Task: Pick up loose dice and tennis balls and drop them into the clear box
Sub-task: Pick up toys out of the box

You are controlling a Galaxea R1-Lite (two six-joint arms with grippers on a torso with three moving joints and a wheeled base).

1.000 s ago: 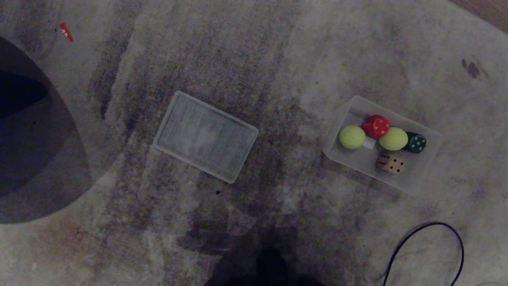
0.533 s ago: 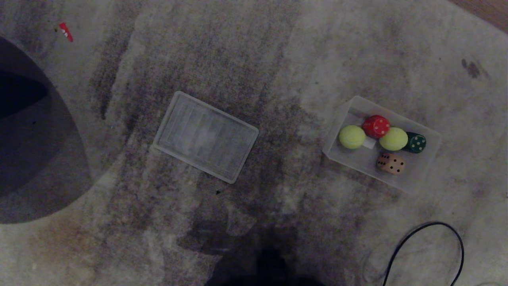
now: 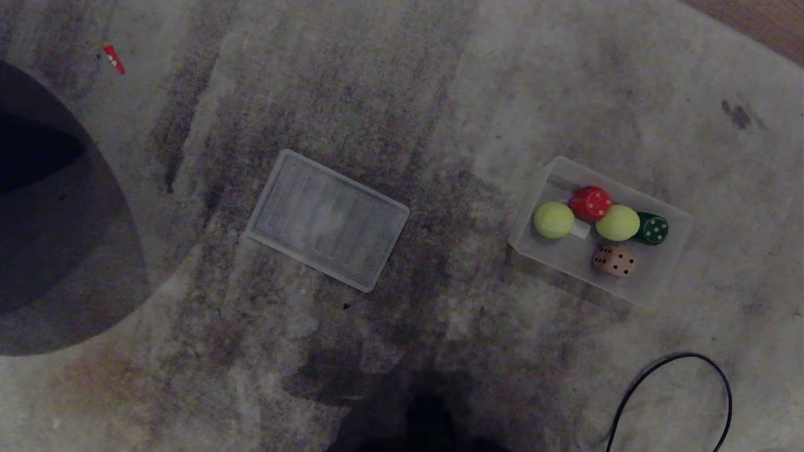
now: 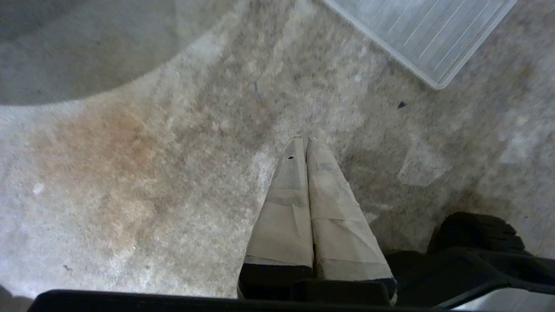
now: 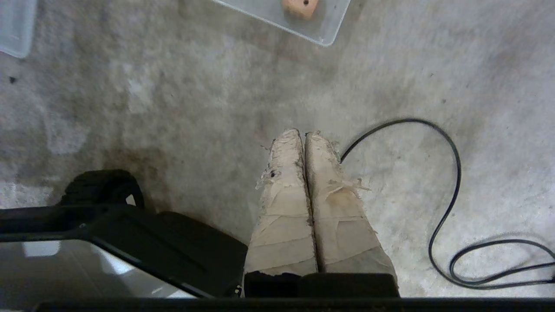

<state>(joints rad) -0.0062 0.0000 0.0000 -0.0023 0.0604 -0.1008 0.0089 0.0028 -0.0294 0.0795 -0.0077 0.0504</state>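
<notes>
The clear box lies on the rug at the right of the head view. Inside it sit two tennis balls and three dice: a red one, a dark green one and a peach one. The right wrist view catches the box's near corner with the peach die. Neither arm shows in the head view. My left gripper hangs shut and empty over bare rug. My right gripper is also shut and empty, near a cable.
A flat ribbed translucent lid lies on the rug at centre left; its corner shows in the left wrist view. A black cable loops at lower right. A dark round shape fills the left. A small red scrap lies far left.
The whole head view has shifted slightly, so the camera has moved; the box, its contents and the lid keep their places on the rug.
</notes>
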